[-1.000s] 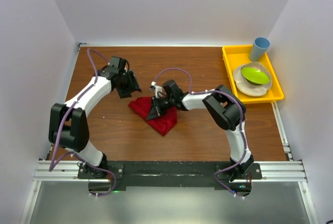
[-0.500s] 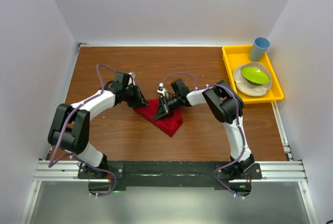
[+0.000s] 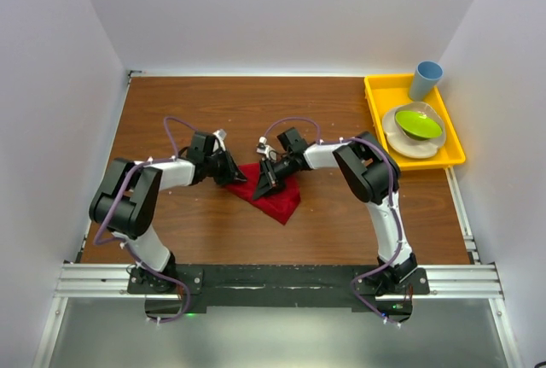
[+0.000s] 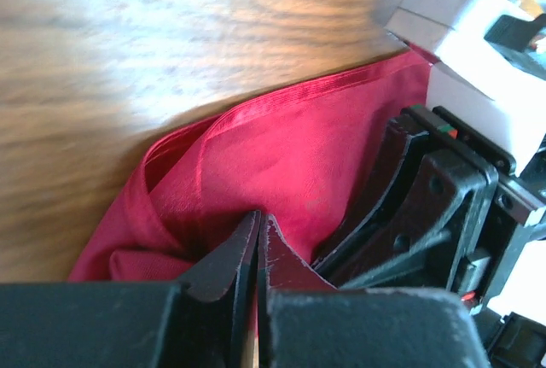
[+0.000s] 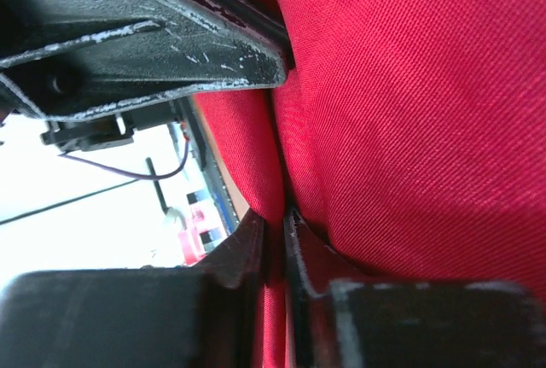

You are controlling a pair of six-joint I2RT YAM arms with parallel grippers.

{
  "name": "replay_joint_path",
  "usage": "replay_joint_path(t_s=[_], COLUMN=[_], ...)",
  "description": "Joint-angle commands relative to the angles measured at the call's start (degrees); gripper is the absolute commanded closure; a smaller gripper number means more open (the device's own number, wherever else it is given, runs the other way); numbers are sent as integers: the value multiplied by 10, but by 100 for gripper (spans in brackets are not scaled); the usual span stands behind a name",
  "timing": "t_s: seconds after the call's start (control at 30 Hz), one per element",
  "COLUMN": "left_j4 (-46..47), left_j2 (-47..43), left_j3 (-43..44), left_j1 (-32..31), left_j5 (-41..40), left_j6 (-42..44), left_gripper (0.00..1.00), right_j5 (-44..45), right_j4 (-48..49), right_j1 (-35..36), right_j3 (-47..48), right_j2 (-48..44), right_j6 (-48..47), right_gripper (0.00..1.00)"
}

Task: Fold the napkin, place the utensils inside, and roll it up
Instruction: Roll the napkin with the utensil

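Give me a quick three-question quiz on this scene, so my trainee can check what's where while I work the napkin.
1. True or false: the blue cup stands in the yellow tray.
2. What are the left gripper and the right gripper both closed on? A) the green bowl B) the red napkin C) the blue cup
3. Fill in: the yellow tray sits at the table's far ____ corner.
Key: 1 true; 2 B; 3 right.
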Motion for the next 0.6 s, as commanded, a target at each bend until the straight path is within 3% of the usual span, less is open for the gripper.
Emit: replay_joint_path(t_s=[0.0,0.27,0.57], left_j4=[56,78,82], left_j2=[36,60,74], left_j3=[-41,-72,-70], left_j1=[0,0,0], left_j5=[-26,-40,-44], left_j6=[28,44,41], left_gripper=[96,100,100], right_j5=[188,277,376], right_j4=[-138,-322,-412], right_j1=[-3,3,16], right_j3=[20,121,154], right_j2=[-10,-65,-159], right_j6=[-94,-197,-264], right_gripper=[81,56,45])
